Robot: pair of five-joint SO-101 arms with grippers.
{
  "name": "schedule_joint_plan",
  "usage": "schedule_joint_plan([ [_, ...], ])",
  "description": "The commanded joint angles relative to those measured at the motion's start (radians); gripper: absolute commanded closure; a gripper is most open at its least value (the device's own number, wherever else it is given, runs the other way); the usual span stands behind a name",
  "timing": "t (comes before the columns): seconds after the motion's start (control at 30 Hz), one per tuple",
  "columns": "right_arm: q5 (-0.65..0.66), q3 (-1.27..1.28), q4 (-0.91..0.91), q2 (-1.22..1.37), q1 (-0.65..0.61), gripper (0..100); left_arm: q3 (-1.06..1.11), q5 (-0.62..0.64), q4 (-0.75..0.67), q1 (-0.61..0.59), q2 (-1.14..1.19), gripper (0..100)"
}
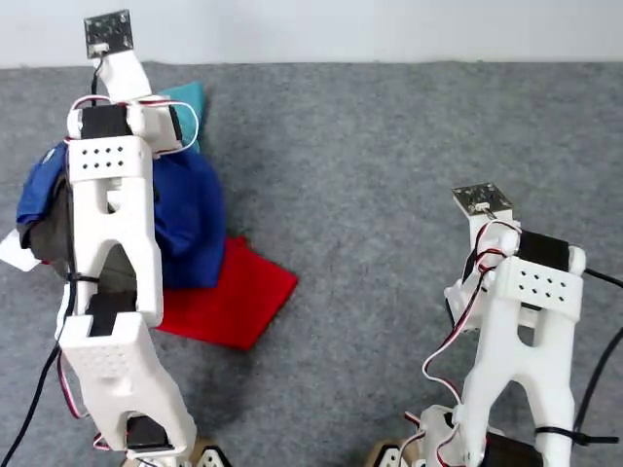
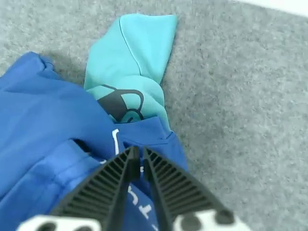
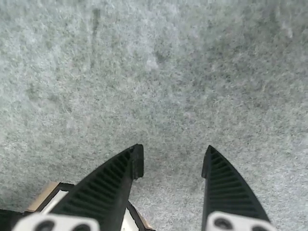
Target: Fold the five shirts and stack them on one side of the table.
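Closed to a thin slit at the left gripper (image 2: 137, 155), with the ribbed tips over a crumpled edge of the blue shirt (image 2: 43, 120); cannot tell whether pinching cloth there, only touching it or clear of it. Probably poised that way to lift or tug a hem, with nothing in the heap folded yet. Just past the tips, tucked partly under the blue cloth: the teal shirt (image 2: 134, 57), bunched lengthwise and printed with a dark figure. From above, all heaped on the left side of the table (image 1: 409, 165): blue on top, teal poking out toward the far edge, the red shirt (image 1: 238, 292) spread flatter beneath on the near side, a dark garment (image 1: 47, 232) and a scrap of white cloth (image 1: 14, 251) at the outer rim of the pile. Would make five by colour, though hard to confirm under the arm. Partly open at the right gripper (image 3: 173, 159), holding nothing, hanging above bare grey covering well apart from the heap. Likely parked there to leave the middle free as folding space and to stay out of the other arm's way. Judged barely begun: no neat stack anywhere, so first needs one shirt drawn out of the tangle and laid flat. Risks dragging the teal one along, given the overlap.
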Motion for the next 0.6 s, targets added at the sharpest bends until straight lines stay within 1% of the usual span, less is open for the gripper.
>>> schedule_joint_plan([
  [0.0,0.012,-0.005,-0.005,-0.002,-0.008,79.7,-0.044,0.003,-0.006,0.011,-0.051,99],
  [0.07,0.012,-0.005,-0.005,-0.002,-0.008,79.7,-0.084,0.003,0.023,0.038,-0.084,99],
  [0.17,0.012,-0.005,-0.005,-0.002,-0.008,79.7,-0.143,0.003,0.083,0.115,-0.135,99],
  [0.23,0.012,-0.005,-0.005,-0.002,-0.008,79.7,-0.166,0.003,0.117,0.170,-0.161,99],
  [0.33,0.012,-0.005,-0.005,-0.002,-0.005,79.7,-0.176,0.002,0.147,0.213,-0.189,99],
  [0.4,0.012,-0.005,-0.005,-0.002,-0.008,79.7,-0.176,-0.002,0.163,0.213,-0.210,99],
  [0.47,0.009,-0.017,-0.010,-0.005,-0.024,79.6,-0.176,-0.044,0.170,0.186,-0.239,99],
  [0.57,0.005,-0.091,-0.004,-0.010,-0.130,79.4,-0.173,-0.115,0.235,0.089,-0.302,99],
])
